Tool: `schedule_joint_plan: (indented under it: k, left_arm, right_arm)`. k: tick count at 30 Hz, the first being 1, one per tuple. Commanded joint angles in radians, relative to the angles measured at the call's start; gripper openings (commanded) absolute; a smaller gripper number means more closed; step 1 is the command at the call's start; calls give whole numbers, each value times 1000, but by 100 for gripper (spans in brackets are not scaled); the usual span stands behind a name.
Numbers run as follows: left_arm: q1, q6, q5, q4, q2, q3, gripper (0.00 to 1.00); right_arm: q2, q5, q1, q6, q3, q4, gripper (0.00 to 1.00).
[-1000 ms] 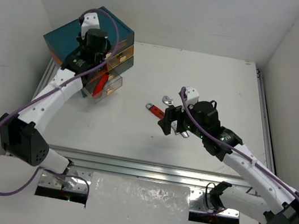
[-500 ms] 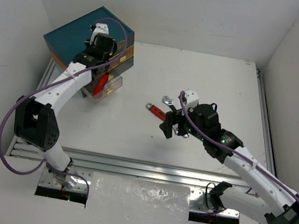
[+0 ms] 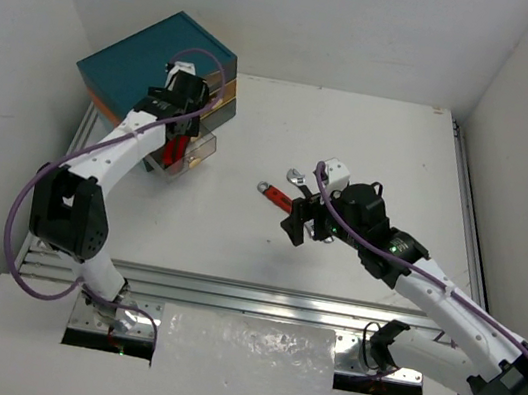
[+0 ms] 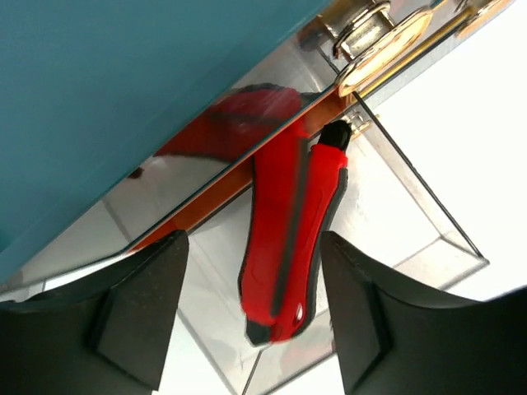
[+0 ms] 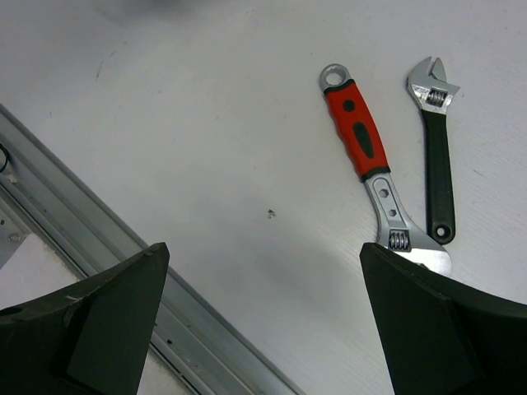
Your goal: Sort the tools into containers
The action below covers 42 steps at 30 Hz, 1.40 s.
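Over the pulled-out clear drawer of the teal cabinet, we find the left gripper spread wide, with the red-and-black cutters lying loose inside, apparently deposited. The right gripper, likewise spread and empty, hovers by the unsorted red-handled adjustable wrench and black-handled adjustable wrench.

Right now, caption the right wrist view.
Open right gripper near a red-handled wrench and a black-handled wrench, side by side on the table.

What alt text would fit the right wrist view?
A red-and-black-handled adjustable wrench and a smaller black-handled adjustable wrench lie side by side on the white table. The right end effector hovers open near them, holding nothing, and a silver metal rail crosses the lower left corner.
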Motion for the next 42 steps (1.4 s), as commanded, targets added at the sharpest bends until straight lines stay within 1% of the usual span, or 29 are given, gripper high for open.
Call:
schedule_joint_plan:
  k: [1,2,3,4,5,6,7,8,9,10,11,13,15,16,17,21,25,31,34,39,42]
  left_arm:
    - [-26,-25,9,26,-121,-5,64]
    - [-40,-29,-3,25,-148,-5,67]
    - [-72,-38,-3,23,-159,-4,67]
    - [-94,-52,3,25,-170,-11,67]
    - [-147,-66,12,39,-185,-19,67]
    - [-177,-67,30,49,-187,-29,65]
    - [-203,-69,71,65,-173,-43,52]
    - [-253,-74,84,68,-158,-49,43]
    - [-270,-81,90,66,-117,-56,17]
    - [-281,-86,92,62,-92,-59,6]
    - [-293,-90,89,53,-63,-60,0]
    - [-297,-113,51,13,7,-59,0]
    - [-297,-139,-3,-21,38,-66,0]
    - [-297,-153,-75,-29,58,-69,0]
    - [-294,-169,-106,-36,66,-72,0]
    - [-260,-179,-195,-73,139,-36,0]
    - [-176,-184,-220,-99,205,18,0]
    - [-88,-133,-278,-95,276,85,0]
    - [-61,-84,-309,-79,340,131,0]
    - [-33,-54,-330,-84,399,199,0]
    - [-33,-43,-350,-84,402,214,0]
  right_arm:
    - [1,-4,-1,-16,-1,37,99]
    - [3,-4,-1,-16,-1,37,99]
    - [3,-4,-1,-12,-1,40,99]
    - [3,-4,0,-12,-2,41,99]
    - [3,-4,-3,-9,-5,46,99]
    - [3,-3,-1,-5,-7,51,99]
    - [4,-3,-1,-5,-8,54,99]
    - [6,-1,-1,-7,-10,55,99]
    - [8,5,-1,-10,-10,54,99]
    - [9,10,-1,-13,-10,51,99]
    - [9,16,-1,-15,-10,49,99]
    - [6,23,-1,-19,-10,38,99]
    - [-8,25,-1,-22,-19,38,99]
    - [-12,36,-1,-24,-24,41,99]
    - [-15,46,-1,-27,-31,48,99]
    - [-11,54,-4,-30,-51,69,99]
    - [3,53,-9,-32,-56,77,99]
    - [15,46,-12,-35,-62,94,99]
    - [24,36,-15,-33,-68,106,99]
    - [44,31,-15,-27,-67,114,99]
    - [46,-21,-14,-16,-68,124,99]
